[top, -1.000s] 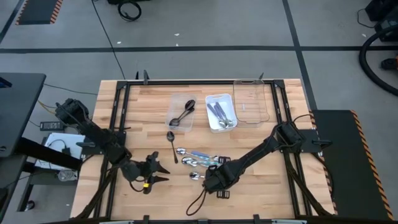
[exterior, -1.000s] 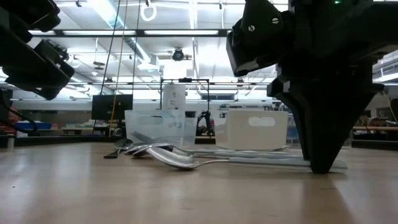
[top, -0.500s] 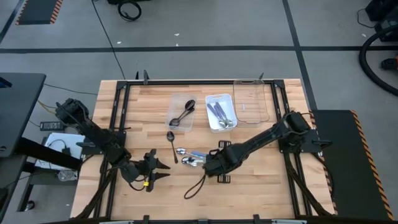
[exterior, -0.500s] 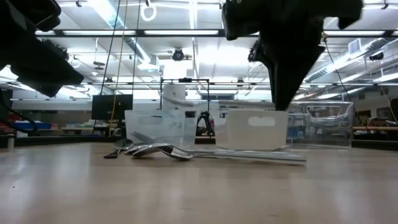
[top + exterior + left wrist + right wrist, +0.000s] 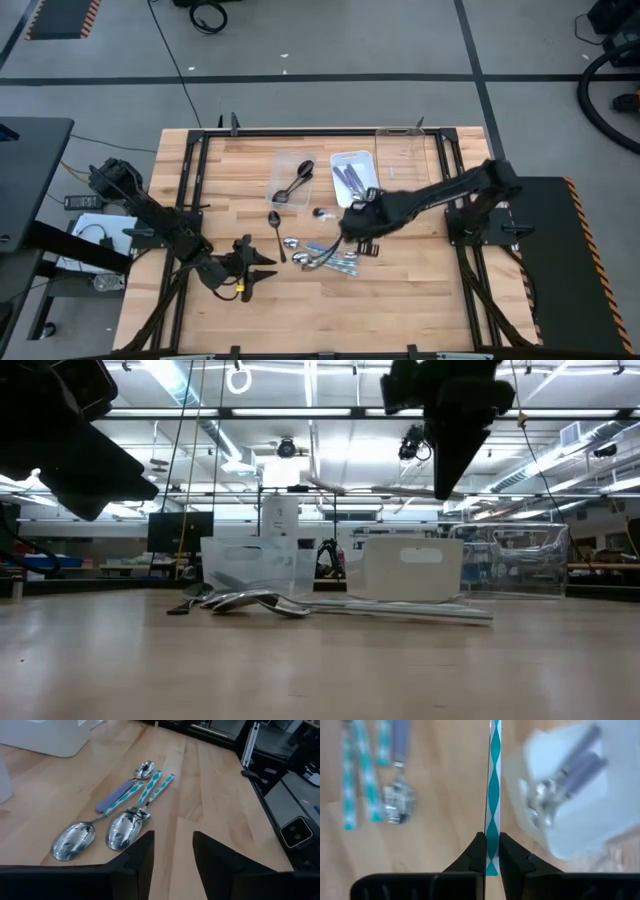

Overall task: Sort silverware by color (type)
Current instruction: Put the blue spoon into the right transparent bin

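Note:
My right gripper (image 5: 350,218) is shut on a spoon with a teal-and-white patterned handle (image 5: 493,795) and hangs above the table between the loose spoons and the white tray. In the low view the spoon (image 5: 370,488) shows level under the gripper (image 5: 447,485). Several spoons with teal or purple handles (image 5: 325,255) lie flat on the table, and a black spoon (image 5: 275,225) lies to their left. My left gripper (image 5: 172,855) is open and empty, low over the table near the front left (image 5: 250,272), facing the loose spoons (image 5: 125,820). My right gripper pinches the spoon's patterned handle near its free end (image 5: 493,851) between its two fingers. The fingers come from above, pointing down, and lie across the handle. The spoon is lifted clear of the table and is held about level, its bowl (image 5: 320,212) toward the table's left.
A clear tray (image 5: 295,185) holds black spoons. A white tray (image 5: 365,200) beside it holds purple-handled spoons (image 5: 570,775). Another clear tray (image 5: 405,165) stands at the far right. A black frame rail (image 5: 195,200) runs along the table's sides.
My right gripper has risen from the tabletop and gone toward the table's far edge, toward the white tray, carrying the teal-handled spoon. The spoon has been lifted clear of the table and stays about level. The other spoons have stayed in place.

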`<move>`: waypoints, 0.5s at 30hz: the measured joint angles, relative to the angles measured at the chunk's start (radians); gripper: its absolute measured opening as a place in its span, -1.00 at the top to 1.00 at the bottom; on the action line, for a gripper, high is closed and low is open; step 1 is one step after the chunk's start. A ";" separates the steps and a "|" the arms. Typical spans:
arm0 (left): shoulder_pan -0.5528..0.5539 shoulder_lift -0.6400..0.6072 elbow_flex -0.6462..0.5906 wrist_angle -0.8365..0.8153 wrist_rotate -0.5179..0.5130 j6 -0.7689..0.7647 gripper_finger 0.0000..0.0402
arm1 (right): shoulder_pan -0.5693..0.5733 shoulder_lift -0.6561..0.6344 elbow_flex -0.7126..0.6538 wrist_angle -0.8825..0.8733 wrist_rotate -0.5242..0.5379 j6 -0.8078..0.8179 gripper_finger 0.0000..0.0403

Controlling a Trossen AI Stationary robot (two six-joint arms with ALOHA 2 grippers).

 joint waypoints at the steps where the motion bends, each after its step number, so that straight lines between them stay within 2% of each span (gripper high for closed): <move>1: 0.000 0.000 0.000 0.000 0.000 -0.004 0.30 | -0.015 -0.022 -0.023 0.005 0.000 0.004 0.82; 15: 0.000 0.000 0.000 -0.009 -0.031 -0.012 0.30 | -0.272 -0.336 -0.251 0.000 0.029 0.166 0.82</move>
